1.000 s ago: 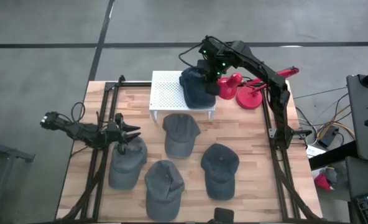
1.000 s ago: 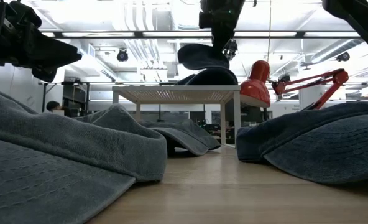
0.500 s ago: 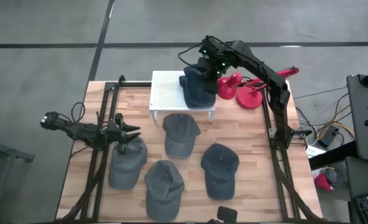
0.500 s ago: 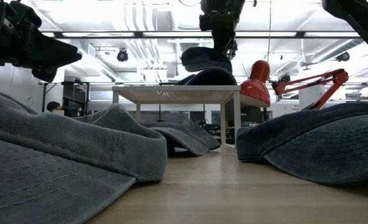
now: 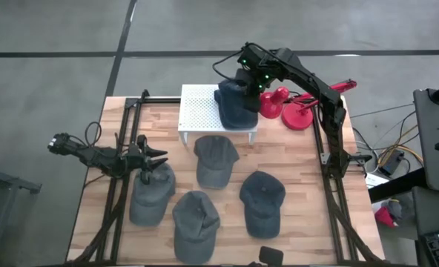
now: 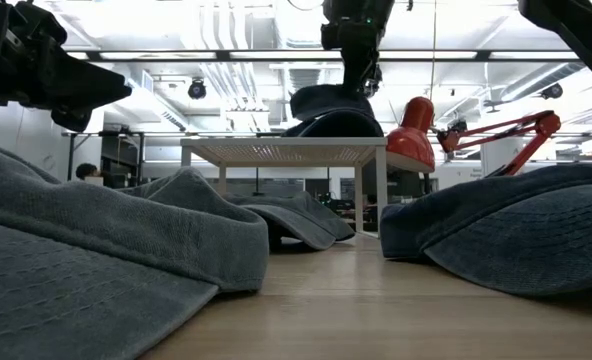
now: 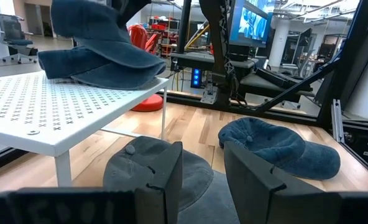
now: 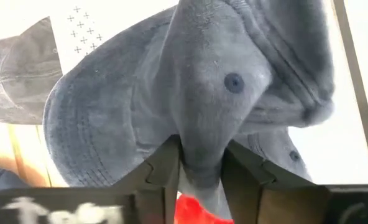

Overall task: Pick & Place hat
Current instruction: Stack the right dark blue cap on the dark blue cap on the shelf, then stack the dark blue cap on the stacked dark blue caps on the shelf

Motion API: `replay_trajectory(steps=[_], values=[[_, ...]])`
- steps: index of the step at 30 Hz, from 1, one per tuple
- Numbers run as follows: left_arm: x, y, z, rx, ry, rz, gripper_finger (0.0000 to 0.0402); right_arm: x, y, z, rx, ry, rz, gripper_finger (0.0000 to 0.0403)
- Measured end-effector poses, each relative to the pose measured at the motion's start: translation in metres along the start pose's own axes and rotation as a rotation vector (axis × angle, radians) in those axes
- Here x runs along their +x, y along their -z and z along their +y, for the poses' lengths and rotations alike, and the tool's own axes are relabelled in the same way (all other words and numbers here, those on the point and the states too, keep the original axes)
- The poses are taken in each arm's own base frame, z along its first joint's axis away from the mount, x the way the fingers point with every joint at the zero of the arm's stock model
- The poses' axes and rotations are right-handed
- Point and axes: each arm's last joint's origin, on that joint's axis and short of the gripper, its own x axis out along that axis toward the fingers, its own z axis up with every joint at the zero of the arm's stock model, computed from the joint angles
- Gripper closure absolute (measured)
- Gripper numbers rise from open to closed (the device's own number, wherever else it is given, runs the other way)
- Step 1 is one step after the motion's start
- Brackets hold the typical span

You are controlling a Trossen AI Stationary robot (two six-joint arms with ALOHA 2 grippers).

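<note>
Roughly mid-task by my read, near edge to far edge:
near row: two loose hats on the wooden table (image 5: pixel 294 237), one at front centre (image 5: pixel 196 220), one at front right (image 5: pixel 263 199). Neither is touched.
left side: left gripper (image 5: pixel 157 156) hovers just over a third loose hat (image 5: pixel 151 194), fingers apart with nothing between them. Looks parked.
middle: fourth loose hat (image 5: pixel 216 159) lies just in front of the white rack (image 5: pixel 197 111), clear of it.
rack: white perforated stand at the far edge. One placed hat (image 7: pixel 106 70) sits flat on its right end.
carried hat (image 8: pixel 215 81): crown still in the right gripper (image 8: pixel 199 163), jaws opening to let go of the fabric. In the low view it hangs right on top of the placed hat; I cannot tell if it is touching.
right arm: reaches in from the far right, gripper over the rack's right end.
far right: red desk lamp (image 5: pixel 297 111) just beside the rack, close to the arm.
done: one hat down on the rack, second at the drop point.
left: finish releasing this one, then four more on the table, assuming all go to the rack.
</note>
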Motion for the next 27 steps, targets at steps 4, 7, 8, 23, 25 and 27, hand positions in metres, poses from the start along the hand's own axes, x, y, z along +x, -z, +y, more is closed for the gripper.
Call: replay_trajectory(steps=[4,7,8,23,25,27], values=[[0.000,0.000,0.000,0.000,0.000,0.000,0.0280,-0.002,0.001,0.000,0.000,0.000,-0.003,0.0274],[0.000,0.000,0.000,0.000,0.000,0.000,0.0280,-0.003,0.001,0.001,0.003,0.000,-0.002,0.0262],[0.000,0.000,0.000,0.000,0.000,0.000,0.0280,-0.004,0.002,0.001,0.003,0.000,0.000,0.0259],[0.000,0.000,0.000,0.015,0.000,0.001,0.0280,-0.064,0.024,0.024,-0.021,0.001,-0.075,0.0256],[0.000,0.000,0.000,0.015,0.000,0.001,0.0280,-0.074,0.027,0.033,-0.020,-0.018,-0.095,0.0260],[0.000,0.000,0.000,0.015,0.000,0.001,0.0280,-0.082,0.028,0.043,-0.027,-0.057,-0.123,0.0263]])
